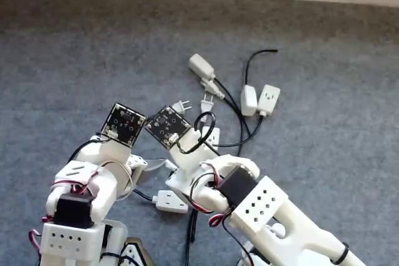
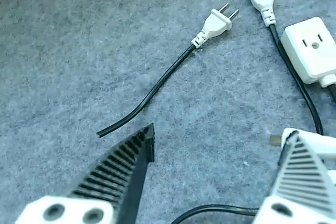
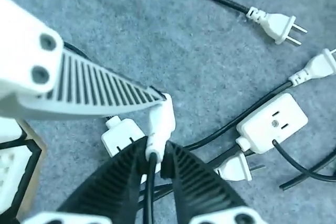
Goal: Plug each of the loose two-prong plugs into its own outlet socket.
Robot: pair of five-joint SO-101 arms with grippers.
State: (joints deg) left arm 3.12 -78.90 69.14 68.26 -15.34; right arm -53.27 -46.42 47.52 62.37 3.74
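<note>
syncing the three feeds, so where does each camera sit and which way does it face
High view: fixed above, looking down on the grey mat; left arm and right arm show at the bottom edge.
Left wrist view: on the left arm, looking down past the open left gripper at a loose plug.
Right wrist view: on the right arm, looking down past the right gripper, shut on a white plug.
Shared: both wrist views show that loose plug and the outlet socket.

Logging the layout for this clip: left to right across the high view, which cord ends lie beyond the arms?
Tilted two-prong plug → upright two-prong plug → plain white block → outlet socket.
</note>
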